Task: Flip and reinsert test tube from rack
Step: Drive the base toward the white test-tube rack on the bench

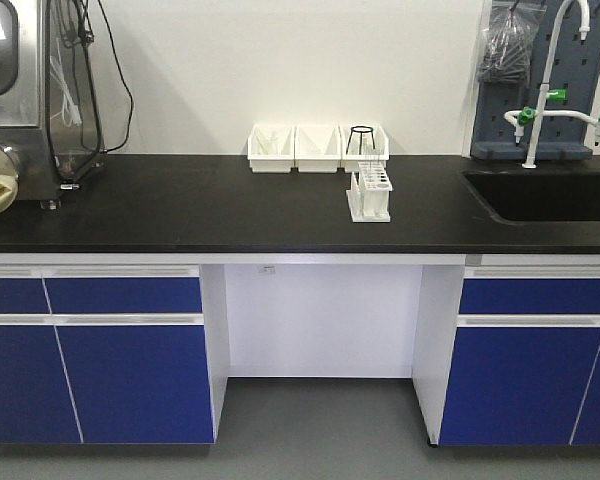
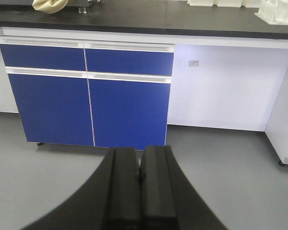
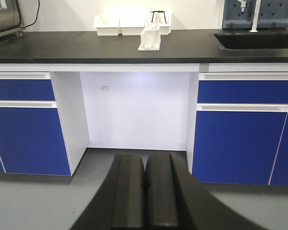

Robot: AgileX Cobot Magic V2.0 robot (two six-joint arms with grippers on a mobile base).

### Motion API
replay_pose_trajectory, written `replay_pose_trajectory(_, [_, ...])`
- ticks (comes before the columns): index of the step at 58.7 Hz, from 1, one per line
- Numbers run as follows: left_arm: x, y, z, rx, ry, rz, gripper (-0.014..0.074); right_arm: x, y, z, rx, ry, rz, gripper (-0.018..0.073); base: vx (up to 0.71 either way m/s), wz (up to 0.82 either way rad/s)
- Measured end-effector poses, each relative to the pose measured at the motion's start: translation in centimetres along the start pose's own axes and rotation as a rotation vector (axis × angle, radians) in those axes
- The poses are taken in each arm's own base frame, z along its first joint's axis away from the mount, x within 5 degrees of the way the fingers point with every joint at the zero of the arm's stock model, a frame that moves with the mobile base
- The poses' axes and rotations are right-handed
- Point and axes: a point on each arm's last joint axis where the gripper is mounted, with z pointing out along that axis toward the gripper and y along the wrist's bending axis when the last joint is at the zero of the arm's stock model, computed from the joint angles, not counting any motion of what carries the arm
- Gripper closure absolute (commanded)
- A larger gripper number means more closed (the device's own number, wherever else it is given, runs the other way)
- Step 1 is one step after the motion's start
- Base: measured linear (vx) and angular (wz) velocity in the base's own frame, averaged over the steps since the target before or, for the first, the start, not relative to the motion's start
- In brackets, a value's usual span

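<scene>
The small white rack stands on the black countertop, right of centre, just in front of the white bins. Clear glass shows in its holes, but a single test tube is too small to make out. The rack also shows at the top right edge of the left wrist view and at the top centre of the right wrist view. My left gripper is shut and empty, held at about counter height before the blue cabinets. My right gripper is also shut and empty, facing the knee space under the counter.
Three white open-front bins line the wall behind the rack, with a black wire tripod by the right one. A sink and tap lie at the right. A metal machine with cables stands at the left.
</scene>
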Motion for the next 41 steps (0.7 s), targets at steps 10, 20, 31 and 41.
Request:
replay_pose_trajectory(10, [0.00, 0.00, 0.00, 0.000, 0.000, 0.000, 0.0603, 0.00, 0.00, 0.00, 0.000, 0.000, 0.000, 0.0571, 0.00, 0.00])
replay_pose_trajectory(20, [0.00, 0.00, 0.00, 0.000, 0.000, 0.000, 0.0603, 0.00, 0.00, 0.00, 0.000, 0.000, 0.000, 0.0571, 0.00, 0.00])
replay_pose_trajectory(31, [0.00, 0.00, 0.00, 0.000, 0.000, 0.000, 0.0603, 0.00, 0.00, 0.00, 0.000, 0.000, 0.000, 0.0571, 0.00, 0.00])
replay_pose_trajectory(41, [0.00, 0.00, 0.00, 0.000, 0.000, 0.000, 0.0603, 0.00, 0.00, 0.00, 0.000, 0.000, 0.000, 0.0571, 0.01, -0.01])
